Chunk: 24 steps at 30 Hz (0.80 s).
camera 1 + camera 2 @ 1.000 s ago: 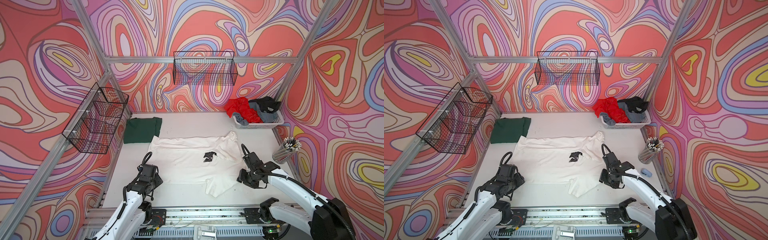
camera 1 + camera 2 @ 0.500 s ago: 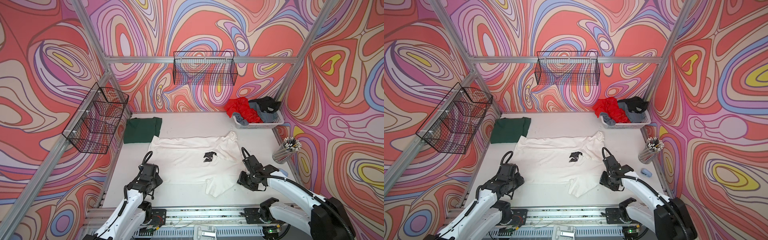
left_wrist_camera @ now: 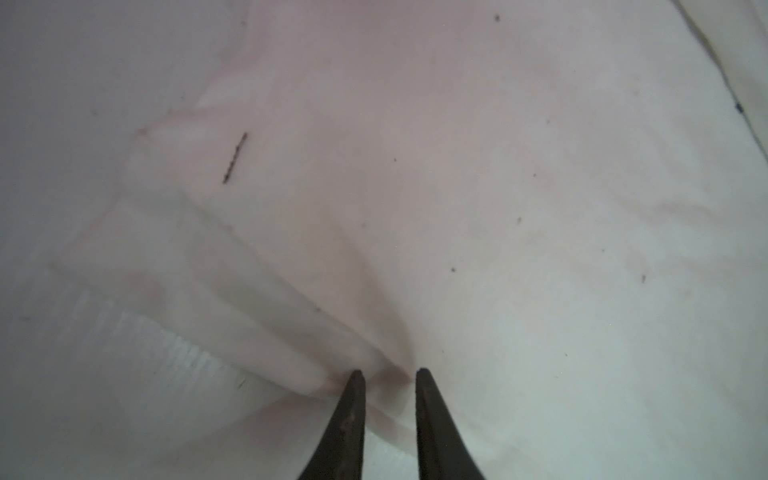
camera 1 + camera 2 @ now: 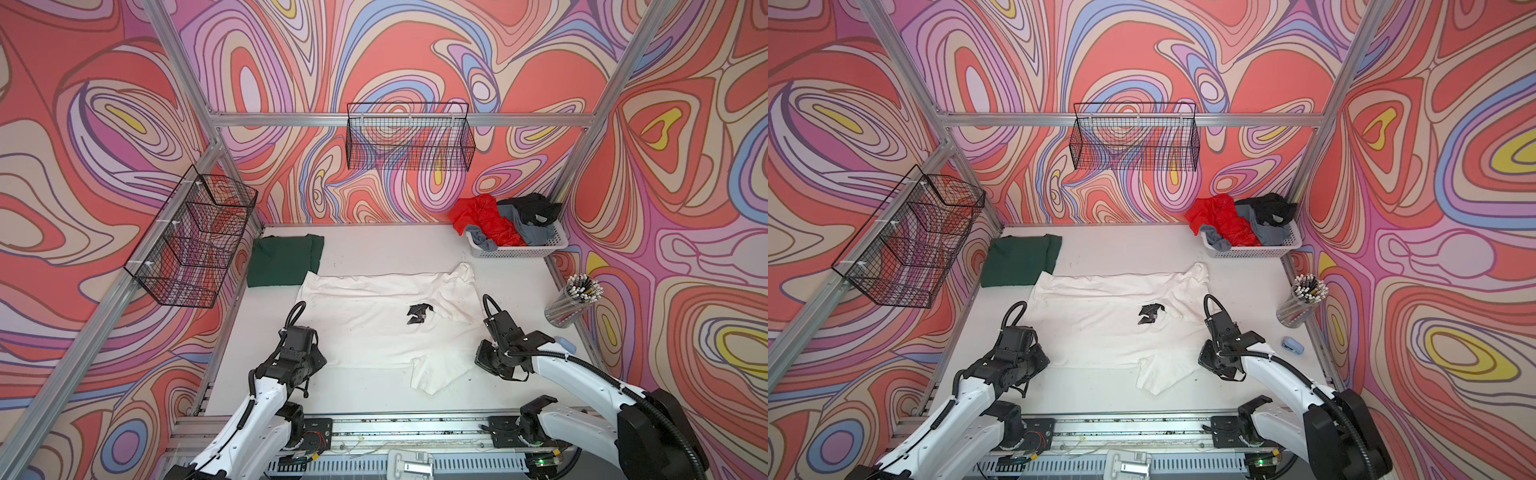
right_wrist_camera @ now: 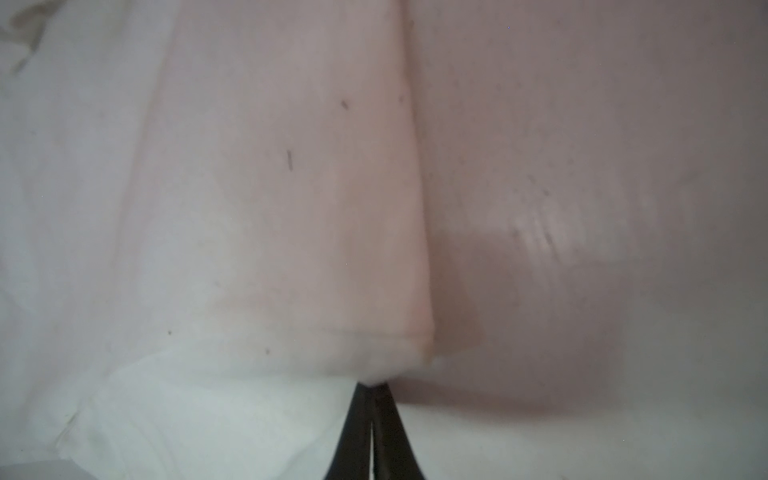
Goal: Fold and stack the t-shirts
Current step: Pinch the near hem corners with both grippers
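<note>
Pinching white t-shirt (image 4: 374, 328) at two corners for even folding
Shut on cloth at right; nearly closed at left, fabric between jaws

No readable writing found.
Black print (image 4: 419, 312) on white t-shirt (image 4: 365, 328): crumpled blotch, no letters or numbers legible.

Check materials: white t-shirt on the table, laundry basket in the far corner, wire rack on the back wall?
The white t-shirt: soft matte cloth, probably cotton; it wrinkles and lies limp. The laundry basket: white plastic, likely moulded; perforated wall. The wire rack: thin metal wire, seemingly black-coated; see-through grid.
</note>
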### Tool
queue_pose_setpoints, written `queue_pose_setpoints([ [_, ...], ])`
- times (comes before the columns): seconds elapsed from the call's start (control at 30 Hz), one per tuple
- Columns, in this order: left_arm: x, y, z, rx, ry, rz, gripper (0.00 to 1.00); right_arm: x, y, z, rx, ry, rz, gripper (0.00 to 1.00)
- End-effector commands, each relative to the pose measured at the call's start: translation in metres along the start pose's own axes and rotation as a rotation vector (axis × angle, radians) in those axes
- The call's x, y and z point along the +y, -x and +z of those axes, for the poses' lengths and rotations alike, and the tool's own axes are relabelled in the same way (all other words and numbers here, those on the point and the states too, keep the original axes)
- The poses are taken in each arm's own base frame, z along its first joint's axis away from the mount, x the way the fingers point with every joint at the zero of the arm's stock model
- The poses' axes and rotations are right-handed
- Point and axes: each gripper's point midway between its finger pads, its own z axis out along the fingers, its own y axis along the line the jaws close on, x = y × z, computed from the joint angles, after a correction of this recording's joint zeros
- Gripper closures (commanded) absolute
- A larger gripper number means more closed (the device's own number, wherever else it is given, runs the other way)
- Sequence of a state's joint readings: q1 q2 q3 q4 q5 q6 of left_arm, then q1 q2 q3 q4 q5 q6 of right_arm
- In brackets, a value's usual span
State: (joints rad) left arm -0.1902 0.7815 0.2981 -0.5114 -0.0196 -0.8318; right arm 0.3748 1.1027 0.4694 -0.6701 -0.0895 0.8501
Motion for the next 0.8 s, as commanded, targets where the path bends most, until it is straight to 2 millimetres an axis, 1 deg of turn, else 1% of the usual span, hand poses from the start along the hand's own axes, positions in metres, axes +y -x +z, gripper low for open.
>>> queue_pose_setpoints([
  [0.0,-0.001,-0.001,0.001,0.002,-0.004,0.009,0.85,-0.003,0.005,0.000,-0.030,-0.023,0.006,1.00],
  [0.1,0.000,-0.001,0.000,0.001,-0.005,0.011,0.95,-0.002,0.006,-0.003,-0.037,-0.022,0.001,1.00],
  [0.13,0.000,-0.001,-0.001,-0.001,-0.008,0.010,1.00,-0.001,0.008,-0.005,-0.044,-0.025,-0.002,1.00],
  [0.6,-0.002,-0.002,-0.002,0.006,-0.012,0.024,1.00,0.017,0.024,-0.032,-0.110,0.010,-0.005,1.00],
  [0.77,0.003,-0.001,-0.002,0.001,0.011,0.011,1.00,0.025,0.032,-0.044,-0.136,0.017,-0.015,1.00],
])
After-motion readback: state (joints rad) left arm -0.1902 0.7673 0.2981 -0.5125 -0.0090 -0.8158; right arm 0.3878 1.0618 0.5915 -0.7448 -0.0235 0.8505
